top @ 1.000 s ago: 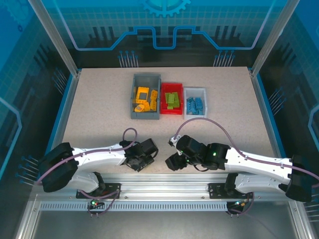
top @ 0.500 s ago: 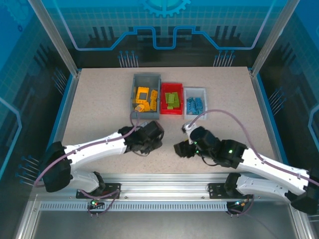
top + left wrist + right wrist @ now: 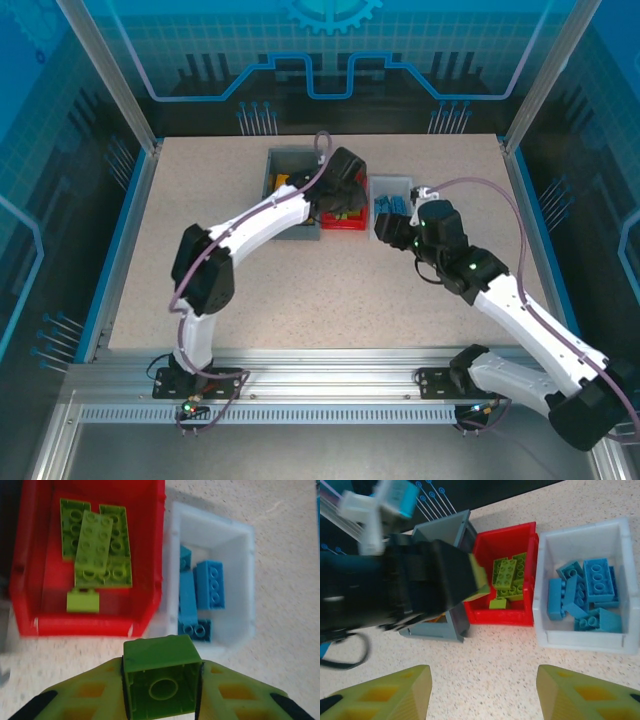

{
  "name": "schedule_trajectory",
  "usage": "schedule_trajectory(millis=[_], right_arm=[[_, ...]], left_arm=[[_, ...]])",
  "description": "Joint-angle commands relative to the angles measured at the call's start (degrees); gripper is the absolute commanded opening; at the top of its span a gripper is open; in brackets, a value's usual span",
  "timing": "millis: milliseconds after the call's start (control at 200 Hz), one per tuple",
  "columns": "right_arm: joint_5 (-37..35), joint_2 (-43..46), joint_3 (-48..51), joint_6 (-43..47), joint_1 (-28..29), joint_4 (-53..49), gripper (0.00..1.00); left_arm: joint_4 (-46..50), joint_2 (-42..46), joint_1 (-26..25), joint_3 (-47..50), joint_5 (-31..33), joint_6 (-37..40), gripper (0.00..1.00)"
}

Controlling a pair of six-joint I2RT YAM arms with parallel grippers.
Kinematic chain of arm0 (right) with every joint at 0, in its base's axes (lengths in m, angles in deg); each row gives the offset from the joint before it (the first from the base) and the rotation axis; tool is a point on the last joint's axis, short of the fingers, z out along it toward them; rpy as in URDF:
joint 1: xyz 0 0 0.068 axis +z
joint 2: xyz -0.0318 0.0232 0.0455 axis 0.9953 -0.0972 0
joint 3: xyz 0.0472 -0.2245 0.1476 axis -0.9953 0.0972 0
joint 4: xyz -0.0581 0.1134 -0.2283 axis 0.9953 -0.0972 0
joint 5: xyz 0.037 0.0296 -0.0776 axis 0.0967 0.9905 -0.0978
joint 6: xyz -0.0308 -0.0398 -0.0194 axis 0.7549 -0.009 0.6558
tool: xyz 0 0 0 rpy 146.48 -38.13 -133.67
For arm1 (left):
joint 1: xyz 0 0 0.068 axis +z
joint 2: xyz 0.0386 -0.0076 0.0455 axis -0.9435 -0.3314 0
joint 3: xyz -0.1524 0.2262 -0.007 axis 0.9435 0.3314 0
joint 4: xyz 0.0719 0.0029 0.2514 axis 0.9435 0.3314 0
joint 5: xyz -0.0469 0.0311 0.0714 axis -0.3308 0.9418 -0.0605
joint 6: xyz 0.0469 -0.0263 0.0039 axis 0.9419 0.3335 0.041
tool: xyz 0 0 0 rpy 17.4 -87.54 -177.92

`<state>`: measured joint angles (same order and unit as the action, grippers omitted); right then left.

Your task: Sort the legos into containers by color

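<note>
Pinching a lime green brick [image 3: 162,667], the left gripper [image 3: 161,690] has been carried from the table's near edge up to the red bin [image 3: 145,615], where other green bricks [image 3: 97,545] are kept. The right gripper [image 3: 485,690] has been brought near the white bin [image 3: 580,642], with its jaws spread and empty. The held brick is likely to be dropped in the red bin next.

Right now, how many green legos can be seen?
6. Five lie in the red bin: four pieces overlapping, plus one small brick beside them. The sixth brick is clamped in the left gripper. More may be hidden under the pieces.
</note>
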<state>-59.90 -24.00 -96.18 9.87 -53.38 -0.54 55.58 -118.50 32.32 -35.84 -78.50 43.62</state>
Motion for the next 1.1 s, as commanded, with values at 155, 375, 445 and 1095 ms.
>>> schedule_trajectory(millis=[155, 375, 445, 1095], right_arm=[[3.89, -3.20, -3.42, -1.20, -1.65, 4.97, 0.59], [4.88, -3.34, -1.49, -1.81, -2.04, 5.14, 0.58], [5.31, -3.44, -1.12, -1.97, -2.13, 5.06, 0.58], [6.29, -1.52, 0.86, -3.81, -2.04, 2.42, 0.58]], left_arm=[[1.99, -14.56, 4.41, -15.57, -5.01, 7.46, 0.34], [3.25, -20.40, 6.75, -22.29, -7.20, 8.92, 0.34], [5.14, -19.78, 6.66, -22.39, -6.00, 9.05, 0.34], [10.15, -13.88, 1.54, -12.43, 5.08, 6.10, 0.37]])
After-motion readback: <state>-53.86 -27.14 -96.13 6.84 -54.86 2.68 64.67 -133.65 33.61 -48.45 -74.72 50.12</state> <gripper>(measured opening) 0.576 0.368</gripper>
